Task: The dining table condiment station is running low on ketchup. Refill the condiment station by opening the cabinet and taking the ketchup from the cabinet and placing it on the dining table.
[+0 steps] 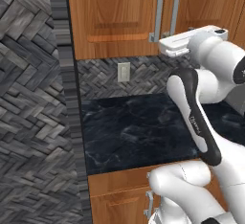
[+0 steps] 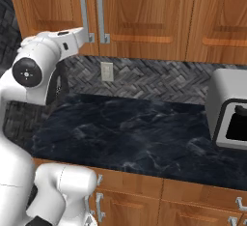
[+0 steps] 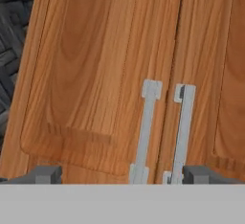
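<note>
Two silver bar handles [image 3: 148,131] stand side by side at the meeting edge of the cabinet [image 1: 115,12], whose double doors are both closed, so the ketchup, if inside, is hidden. Gripper [image 3: 119,174] hangs in front of the cabinet at the handles' lower ends, fingertips [image 3: 47,174] spread wide and clamped on nothing; whether the hand touches the left handle is hard to tell from the base views. Below the cabinet: herringbone backsplash with a pale wall outlet [image 2: 107,71], then a black marble counter [image 2: 135,133].
</note>
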